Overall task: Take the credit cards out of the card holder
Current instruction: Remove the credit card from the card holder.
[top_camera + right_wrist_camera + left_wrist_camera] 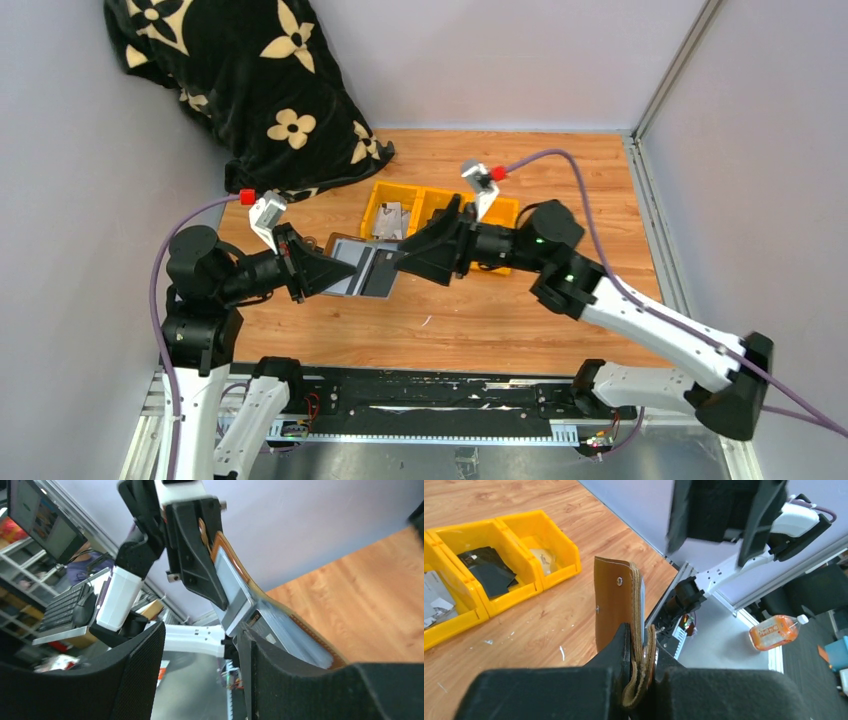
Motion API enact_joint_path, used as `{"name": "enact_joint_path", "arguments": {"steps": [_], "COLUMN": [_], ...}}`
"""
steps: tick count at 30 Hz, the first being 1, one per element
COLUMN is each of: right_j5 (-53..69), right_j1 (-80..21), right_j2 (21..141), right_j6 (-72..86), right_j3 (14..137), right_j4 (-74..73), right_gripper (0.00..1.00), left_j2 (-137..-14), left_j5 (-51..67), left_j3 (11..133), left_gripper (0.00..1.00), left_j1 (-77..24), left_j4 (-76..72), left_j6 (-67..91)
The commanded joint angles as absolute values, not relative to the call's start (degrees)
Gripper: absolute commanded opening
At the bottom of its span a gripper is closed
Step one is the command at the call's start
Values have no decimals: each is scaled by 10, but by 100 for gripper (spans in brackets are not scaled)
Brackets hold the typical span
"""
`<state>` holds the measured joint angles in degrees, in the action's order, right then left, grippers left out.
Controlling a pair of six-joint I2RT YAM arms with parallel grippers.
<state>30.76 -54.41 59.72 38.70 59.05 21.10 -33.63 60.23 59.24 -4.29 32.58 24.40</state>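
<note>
Both sets of jaws meet at the card holder [616, 600]. My left gripper [639, 636] is clamped tight on its lower edge, the brown leather standing upright out of the fingers. My right gripper [200, 630] is parted, the holder's grey inner face at one fingertip; I cannot tell if they touch. I see the holder above the wooden table [480, 320], near the yellow bins [556, 555].

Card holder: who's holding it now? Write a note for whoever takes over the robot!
Left end effector: shut on the card holder, holding it up and open.
Right end effector: open, beside the card holder's free edge, gripping nothing.
Done: card holder lifted and opened.
Left: pull out the cards; a grey card-like piece shows inside.
</note>
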Motion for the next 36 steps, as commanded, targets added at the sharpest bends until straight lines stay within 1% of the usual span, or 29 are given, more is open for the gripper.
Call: {"name": "enact_joint_path", "arguments": {"steps": [1,6,14,21,30,36], "right_j5": [342,360,367,380,409,425], "right_j1": [-566,-569,-568,-556,-542,-543], "right_j2": [655,696,744,779,847,890], "right_j6": [463,492,473,494,604,685], "right_j3": [573,567,586,595,583,579], "right_j4": [302,352,320,337,495,617], "right_gripper": [58,58,59,59,58,54], "left_j2": [-340,-339,-342,-367,-363,-347], "left_j5": [598,603,614,639,677,691], "left_j3": [591,586,544,536,522,528], "left_gripper": [0,0,0,0,0,0], "left_j1": [-42,-42,-42,-42,-42,-42], "left_j4": [270,255,163,128,110,127], "left_j6": [286,305,367,389,425,428]}}
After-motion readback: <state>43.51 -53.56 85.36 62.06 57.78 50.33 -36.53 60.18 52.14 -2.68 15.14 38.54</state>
